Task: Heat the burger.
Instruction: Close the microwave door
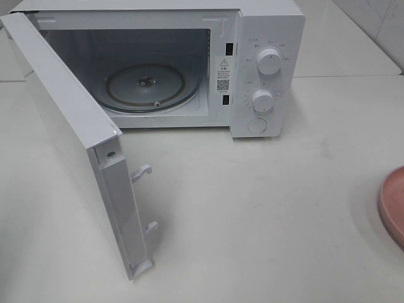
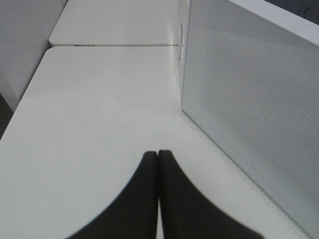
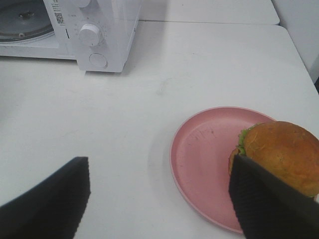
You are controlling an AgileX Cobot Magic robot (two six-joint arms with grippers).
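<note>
My left claw (image 2: 158,155) is pressed together over the bench (image 2: 99,114) beside the microwave's open door (image 2: 254,99), my right claw (image 3: 159,191) spread apart, the burger (image 3: 281,154) on the pink plate (image 3: 199,149).

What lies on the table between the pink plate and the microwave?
Nothing: in the right wrist view the white table is bare between the pink plate and the microwave.
</note>
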